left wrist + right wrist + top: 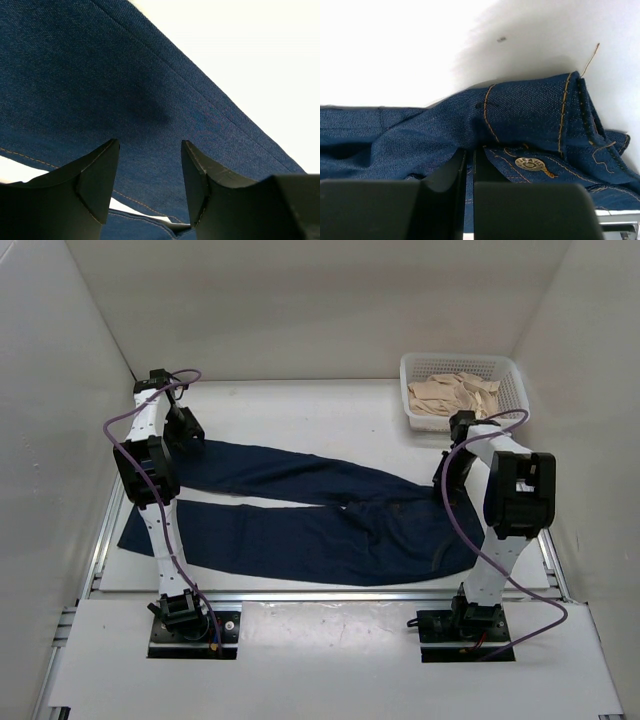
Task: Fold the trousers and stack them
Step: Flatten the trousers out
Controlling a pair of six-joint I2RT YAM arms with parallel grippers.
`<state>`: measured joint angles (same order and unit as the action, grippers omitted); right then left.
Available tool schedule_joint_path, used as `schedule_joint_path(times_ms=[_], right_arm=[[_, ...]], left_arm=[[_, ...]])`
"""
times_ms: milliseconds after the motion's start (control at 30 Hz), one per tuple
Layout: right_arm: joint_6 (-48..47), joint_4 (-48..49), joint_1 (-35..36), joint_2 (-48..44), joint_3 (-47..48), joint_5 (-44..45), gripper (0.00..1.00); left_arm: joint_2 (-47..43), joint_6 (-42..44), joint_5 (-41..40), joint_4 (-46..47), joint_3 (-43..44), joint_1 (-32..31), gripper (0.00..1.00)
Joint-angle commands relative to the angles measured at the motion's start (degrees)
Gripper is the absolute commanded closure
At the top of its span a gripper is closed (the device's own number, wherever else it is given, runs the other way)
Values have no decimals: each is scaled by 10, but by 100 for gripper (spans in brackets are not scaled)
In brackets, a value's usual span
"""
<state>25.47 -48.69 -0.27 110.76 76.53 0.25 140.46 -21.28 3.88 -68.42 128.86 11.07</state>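
— White surfaces are met all round: a smooth matt tabletop [320, 415] boxed in by plain walls [300, 300], with a ribbed metal rail [300, 592] along the near edge. What is laid just beyond that rail?

— The trousers [300, 530] are spread flat across the table. They are dark navy denim with a fine diagonal weave. The legs run out below the left gripper [150, 144] and the waist is bunched at the right gripper [469, 151].

— How are the left jaws set?

— They are held apart at a middling width, with nothing between them. Two black, wedge-shaped fingertips hang over one leg, and a hemmed edge of the cloth is seen beyond them.

— And the right jaws?

— They are pressed together, with only a slit left between the flat black pads. The tips are set against a raised fold of waistband. Whether denim is nipped between them cannot be told.

— Can any writing be read?

— Just to the right of those jaws a brass button [530, 163] is seen, round and embossed, but its lettering is too small to be made out. Tan stitching [563, 110] is run in double rows past it, and a loose thread [592, 55] sticks up beyond.

— What is placed farthest off?

— Well beyond the right jaws, in the far corner, a white plastic lattice basket [515, 380] is set, with crumpled beige cloth [455, 392] heaped inside.
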Motion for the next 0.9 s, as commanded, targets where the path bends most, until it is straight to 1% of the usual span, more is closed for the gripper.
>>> schedule_joint_path(times_ms=[0,100,133,200,233,300,333,400,433,467,500,533,567,633,700,733,767,833,867], right_arm=[[10,43,3,-4,19,2,100],[10,29,3,-76,19,9,100],[15,24,3,-123,19,18,100],[21,7,3,-175,5,31,100],[21,-2,3,-224,-18,39,100],[45,-31,8,-272,-55,57,100],[52,-40,8,-317,-100,57,100],[74,-64,30,-363,-155,65,100],[103,-71,36,-400,-207,53,100],[113,-71,45,-415,-232,35,100],[123,-83,45,-434,-254,20,93],[142,-83,56,-442,-275,6,54],[149,-88,70,-448,-300,-6,45],[165,-102,77,-468,-300,12,30],[165,-102,77,-473,-262,41,30],[159,-102,77,-473,-241,78,36],[152,-89,77,-467,-194,96,41],[129,-71,77,-422,-142,122,62],[121,-66,77,-401,-115,134,75]], left_arm=[[-56,3,11,6,-3,-2,36],[-51,3,17,6,10,-2,37],[-51,3,23,6,10,-2,37],[-51,-3,31,11,10,3,37],[-51,-9,38,11,4,4,37],[-58,-9,38,11,-4,4,39],[-63,-15,43,17,-14,4,39],[-69,-15,43,17,-23,4,39],[-74,-15,43,22,-28,4,39],[-74,-15,49,22,-28,4,39],[-80,-15,49,22,-28,4,39],[-80,-15,49,22,-28,4,39],[-80,-15,49,22,-28,4,39],[-85,-15,49,22,-23,4,39],[-85,-15,49,17,-18,4,39],[-91,-15,49,17,-18,4,39],[-92,-15,49,17,-18,4,37],[-97,-10,49,17,-18,4,37],[-97,-10,44,17,-12,4,37]])
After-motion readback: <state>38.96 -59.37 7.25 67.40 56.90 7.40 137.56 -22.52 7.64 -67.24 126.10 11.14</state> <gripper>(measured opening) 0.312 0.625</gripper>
